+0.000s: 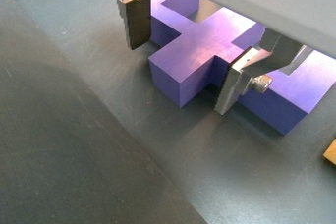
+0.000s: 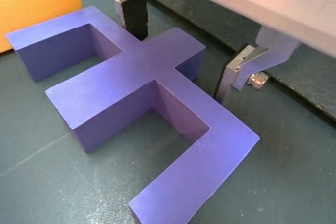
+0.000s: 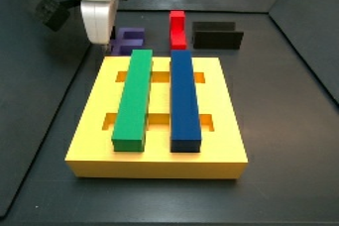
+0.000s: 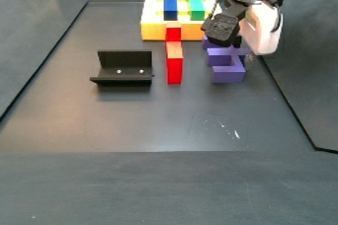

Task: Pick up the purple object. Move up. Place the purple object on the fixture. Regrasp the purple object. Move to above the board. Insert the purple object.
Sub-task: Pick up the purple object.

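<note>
The arm reaches straight down over the purple object [image 4: 226, 64], wrist vertical, white housing stacked above the gripper [image 4: 224, 43]. In a side view the gripper [image 3: 111, 40] sits low at the floor, right on top of the purple object [image 3: 129, 41], which lies flat on the dark floor [image 4: 158, 130].

Close in now: in both wrist views the two silver fingers straddle the piece's middle, where the cross arms meet the long bar. One finger [image 1: 133, 22] stands at one side of the purple object [image 1: 210, 56], another finger [image 1: 237, 79] at the opposite side. The gripper [image 2: 188, 41] is spread clearly wider than that part of the purple object [image 2: 132, 81], dark pads facing its walls. Whether either pad touches it, I cannot tell. The piece rests on the floor, not lifted.

Around it: taking a side view as a clock face with the purple object at the centre, the red block [image 4: 173, 58] lies just beside it at 9 o'clock, the fixture [image 4: 122, 69] further out the same way, standing apart. The board [image 4: 179, 16] sits at about 11 o'clock, near, carrying a green bar [image 3: 134, 97] and a blue bar [image 3: 184, 99] side by side in its slots.
</note>
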### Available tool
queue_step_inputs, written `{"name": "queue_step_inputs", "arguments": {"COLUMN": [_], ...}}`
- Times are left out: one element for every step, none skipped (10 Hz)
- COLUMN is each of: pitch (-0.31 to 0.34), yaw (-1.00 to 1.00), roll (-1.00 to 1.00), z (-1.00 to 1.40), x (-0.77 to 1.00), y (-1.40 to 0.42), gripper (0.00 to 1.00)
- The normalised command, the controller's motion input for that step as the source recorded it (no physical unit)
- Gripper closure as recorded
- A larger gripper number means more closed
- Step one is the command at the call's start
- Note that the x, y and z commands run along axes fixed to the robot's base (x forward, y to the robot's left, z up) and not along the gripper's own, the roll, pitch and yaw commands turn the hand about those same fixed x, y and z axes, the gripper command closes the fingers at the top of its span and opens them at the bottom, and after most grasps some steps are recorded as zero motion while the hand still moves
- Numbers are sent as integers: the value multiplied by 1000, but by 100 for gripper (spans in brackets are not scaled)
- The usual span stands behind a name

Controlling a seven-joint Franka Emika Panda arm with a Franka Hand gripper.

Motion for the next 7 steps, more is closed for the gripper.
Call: {"name": "queue_step_inputs", "arguments": {"pitch": [0, 0, 0, 0, 0, 0, 0], "yaw": [-3, 0, 0, 0, 0, 0, 0], "roll": [0, 0, 0, 0, 0, 0, 0], "z": [-66, 0, 0, 0, 0, 0, 0], "x": [0, 0, 0, 0, 0, 0, 0], "y": [0, 0, 0, 0, 0, 0, 0], "gripper": [0, 0, 100, 100, 100, 100, 100]}}
